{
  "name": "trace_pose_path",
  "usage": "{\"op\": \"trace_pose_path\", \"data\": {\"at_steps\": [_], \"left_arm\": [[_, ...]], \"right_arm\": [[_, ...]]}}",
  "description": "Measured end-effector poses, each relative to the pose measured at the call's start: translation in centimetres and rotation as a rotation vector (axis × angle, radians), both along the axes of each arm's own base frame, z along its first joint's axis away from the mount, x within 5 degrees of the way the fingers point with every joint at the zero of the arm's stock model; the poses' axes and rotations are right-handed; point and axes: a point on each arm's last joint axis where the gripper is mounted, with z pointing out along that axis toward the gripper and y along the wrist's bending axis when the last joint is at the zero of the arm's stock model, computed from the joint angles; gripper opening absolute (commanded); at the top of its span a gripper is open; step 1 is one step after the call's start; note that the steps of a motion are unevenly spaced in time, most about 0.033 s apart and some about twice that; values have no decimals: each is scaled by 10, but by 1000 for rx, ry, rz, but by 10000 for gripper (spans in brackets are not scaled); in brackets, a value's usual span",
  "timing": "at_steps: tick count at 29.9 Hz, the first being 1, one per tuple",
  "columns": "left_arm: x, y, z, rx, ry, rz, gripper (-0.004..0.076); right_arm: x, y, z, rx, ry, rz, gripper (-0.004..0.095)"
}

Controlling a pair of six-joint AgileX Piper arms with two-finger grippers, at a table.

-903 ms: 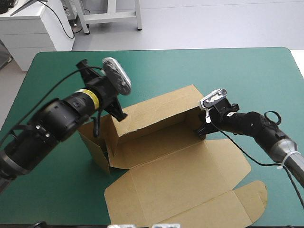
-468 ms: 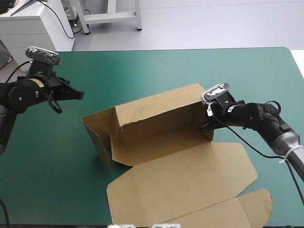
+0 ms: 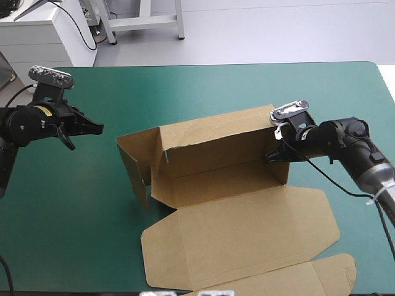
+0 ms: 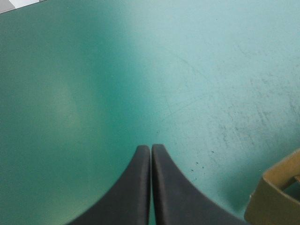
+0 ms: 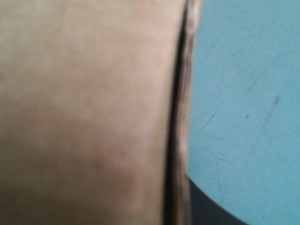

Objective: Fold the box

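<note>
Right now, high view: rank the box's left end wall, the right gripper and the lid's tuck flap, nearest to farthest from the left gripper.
From the left gripper:
1. The box's left end wall, raised, just to its right.
2. The right gripper, farther off, on the right.
3. The lid's tuck flap, flat, toward the near right.
</note>
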Motion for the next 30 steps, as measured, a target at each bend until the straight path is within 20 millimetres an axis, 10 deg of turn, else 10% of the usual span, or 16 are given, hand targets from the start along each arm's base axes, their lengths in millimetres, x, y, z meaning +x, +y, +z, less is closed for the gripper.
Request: {"op": "trace_pose_path", "data": {"at_steps": [14, 24, 30], "left_arm": [[0, 0, 1, -1, -8, 0, -8], [0, 0, 1, -1, -9, 0, -8], [0, 0, 1, -1, -9, 0, -8]], "right_arm": [[72, 14, -15, -33, 58, -72, 2], [113, 25, -26, -48, 94, -64, 566], [112, 21, -3, -81, 64, -58, 602]]}}
